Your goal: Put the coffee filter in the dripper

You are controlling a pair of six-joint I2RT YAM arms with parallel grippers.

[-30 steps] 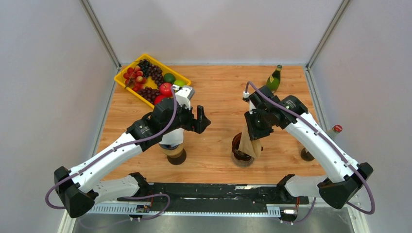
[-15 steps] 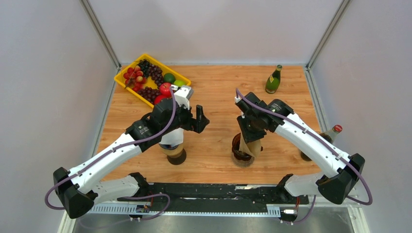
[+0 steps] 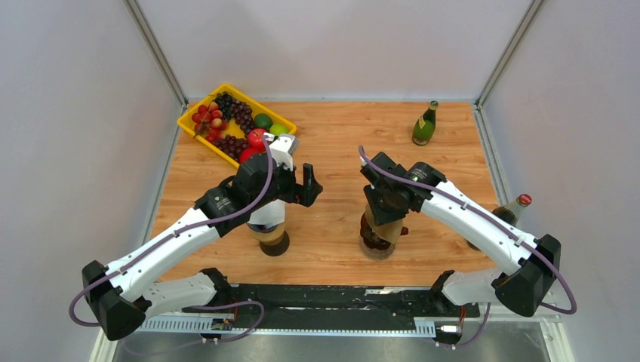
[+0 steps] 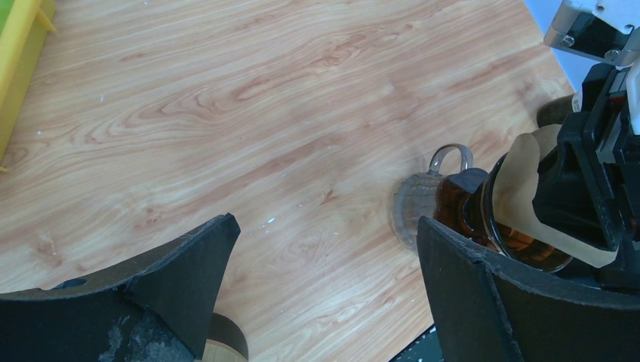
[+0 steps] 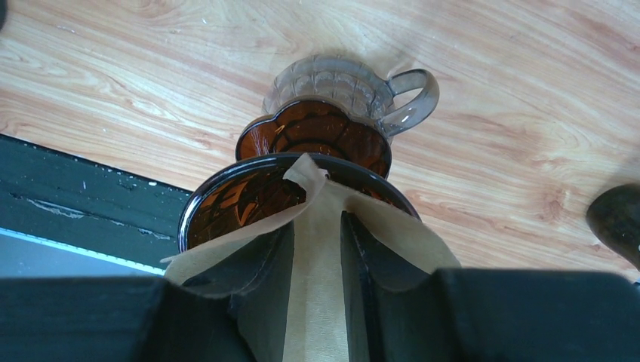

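The amber glass dripper (image 3: 369,240) stands near the table's front edge, right of centre. My right gripper (image 3: 386,215) is directly above it, part open around the tan paper coffee filter (image 3: 391,231). In the right wrist view the filter (image 5: 317,302) is between the fingers of that gripper (image 5: 315,226). Its pointed tip reaches down over the dripper's rim (image 5: 226,197) and its sides flare out. My left gripper (image 3: 309,185) is open and empty to the left. In its wrist view this gripper (image 4: 324,226) is over bare wood, with the dripper (image 4: 521,245) and filter (image 4: 521,188) at right.
A clear ribbed glass piece with a handle (image 5: 343,79) shows by the dripper's foot. A cylinder with a dark base (image 3: 269,230) stands under my left arm. A yellow fruit tray (image 3: 198,134) is at back left, a green bottle (image 3: 425,124) at back right, and a red-capped bottle (image 3: 516,205) at right.
My right gripper has moved left and down with the filter, bringing it over and onto the dripper's mouth. The left arm has barely moved.
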